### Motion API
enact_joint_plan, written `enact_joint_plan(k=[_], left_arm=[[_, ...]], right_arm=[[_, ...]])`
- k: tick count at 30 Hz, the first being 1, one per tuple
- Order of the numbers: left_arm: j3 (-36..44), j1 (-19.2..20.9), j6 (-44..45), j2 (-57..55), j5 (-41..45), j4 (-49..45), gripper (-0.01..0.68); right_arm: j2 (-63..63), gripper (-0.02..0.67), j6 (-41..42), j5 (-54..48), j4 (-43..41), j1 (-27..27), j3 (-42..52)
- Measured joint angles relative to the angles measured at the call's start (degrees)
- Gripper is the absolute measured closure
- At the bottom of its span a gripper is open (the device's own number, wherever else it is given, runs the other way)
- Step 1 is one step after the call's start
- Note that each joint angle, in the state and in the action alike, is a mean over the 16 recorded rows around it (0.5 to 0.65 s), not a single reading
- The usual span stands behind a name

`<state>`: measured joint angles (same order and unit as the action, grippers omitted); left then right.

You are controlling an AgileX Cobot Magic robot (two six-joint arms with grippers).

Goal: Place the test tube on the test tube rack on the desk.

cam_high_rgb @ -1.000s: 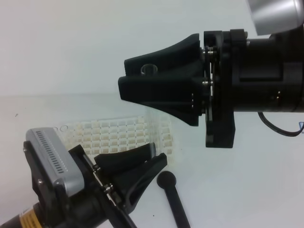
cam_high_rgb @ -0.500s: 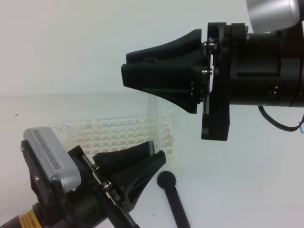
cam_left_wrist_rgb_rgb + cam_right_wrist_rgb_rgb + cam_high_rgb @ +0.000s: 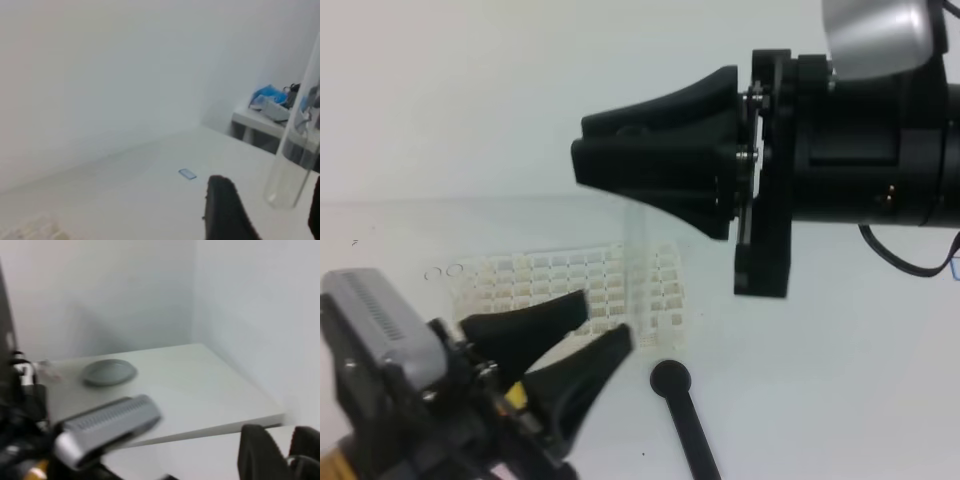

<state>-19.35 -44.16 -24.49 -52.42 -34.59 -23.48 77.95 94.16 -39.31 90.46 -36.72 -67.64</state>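
My right gripper [image 3: 582, 150] reaches in from the right, high above the desk [image 3: 820, 380], and is shut on the top of the test tube [image 3: 635, 235]. The clear tube hangs upright, its lower end over the right part of the white test tube rack [image 3: 560, 285]. At lower left my left gripper [image 3: 600, 322] stands open, just left of the tube's lower end and apart from it. In the left wrist view the test tube [image 3: 294, 150] stands at the right, beyond the dark fingers [image 3: 225, 210]. In the right wrist view the tube cannot be made out.
A black rod with a round end [image 3: 672, 380] lies on the desk just right of the left gripper. In the right wrist view a grey round dish [image 3: 109, 372] sits on a farther table, with the left arm's grey camera housing [image 3: 107, 425] below it.
The left gripper has opened and drawn back down and to the left, away from the tube's lower end. The right gripper has stayed shut on the tube and shifted only slightly.
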Motion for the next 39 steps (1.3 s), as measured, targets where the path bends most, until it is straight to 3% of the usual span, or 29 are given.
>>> enact_joint_plan(k=[17, 25, 39], left_arm=[[0.13, 0.04, 0.98, 31.89, 40.25, -1.14, 0.648], [1.28, 0.04, 1.02, 42.69, 51.26, 0.93, 0.672], [3.95, 0.04, 0.94, 46.59, 53.8, 6.44, 0.673]], right_arm=[[0.0, 0.531, 2.51, 8.65, 0.16, -0.04, 0.0], [0.0, 0.531, 2.56, 7.34, 0.16, -0.04, 0.0], [0.0, 0.531, 2.56, 4.96, 0.16, -0.04, 0.0]])
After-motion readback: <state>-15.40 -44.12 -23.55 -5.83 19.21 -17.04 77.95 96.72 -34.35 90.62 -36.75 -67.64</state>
